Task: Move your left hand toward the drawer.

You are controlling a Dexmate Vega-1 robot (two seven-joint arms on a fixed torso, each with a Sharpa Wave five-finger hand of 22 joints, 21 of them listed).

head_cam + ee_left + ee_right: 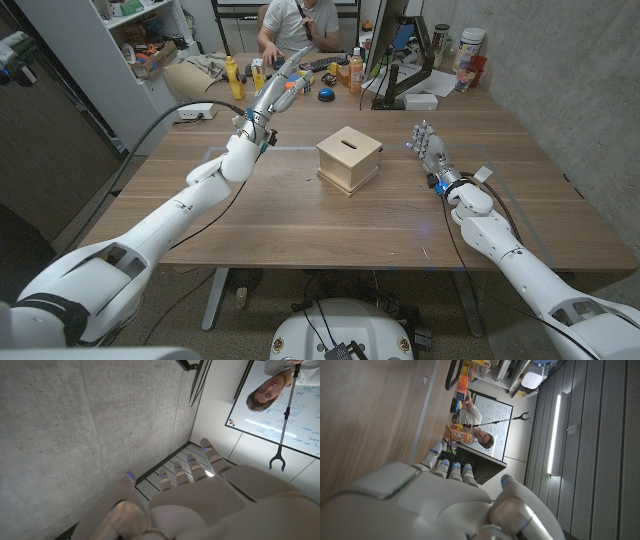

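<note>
A small light wooden box [348, 158] with a slot in its top stands at the middle of the table [300, 225]; no drawer front is plain to see on it. My left hand [272, 100] is raised above the table, left of the box and farther back, fingers stretched out and holding nothing. In the left wrist view that hand [200, 495] points at a concrete wall and the ceiling. My right hand [430, 148] is low over the table to the right of the box, fingers straight and apart, empty. The right wrist view shows its palm [445, 495] beside the wood.
A person [300, 25] sits behind the far edge holding a grabber stick [285, 415]. Along that edge stand a yellow bottle [232, 75], an orange bottle [355, 72], a blue button [326, 95] and a monitor [385, 40]. A white adaptor [195, 112] lies at the left.
</note>
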